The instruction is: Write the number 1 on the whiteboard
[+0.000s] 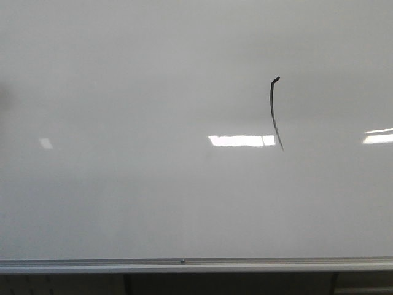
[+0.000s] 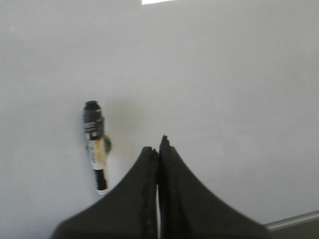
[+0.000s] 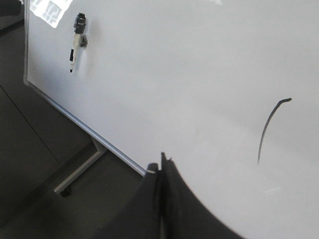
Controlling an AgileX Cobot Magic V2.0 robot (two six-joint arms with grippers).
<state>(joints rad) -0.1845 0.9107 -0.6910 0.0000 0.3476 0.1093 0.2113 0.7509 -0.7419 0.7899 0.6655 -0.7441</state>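
Left wrist camera, my feed: left gripper (image 2: 158,149) low in frame, black fingers (image 2: 182,194) pressed together, tips meeting, nothing between them. Behind it, whiteboard (image 2: 224,99) fills nearly whole picture, pale grey, glossy. Marker (image 2: 95,147) stuck flat against board just beside gripper, not touching it; black cap end away from gripper, white labelled barrel, faint shadow alongside. Bright white light reflection (image 2: 158,1) cut off at frame edge. Silver rail (image 2: 294,220) crosses corner near fingers. Focus soft; label text unreadable.
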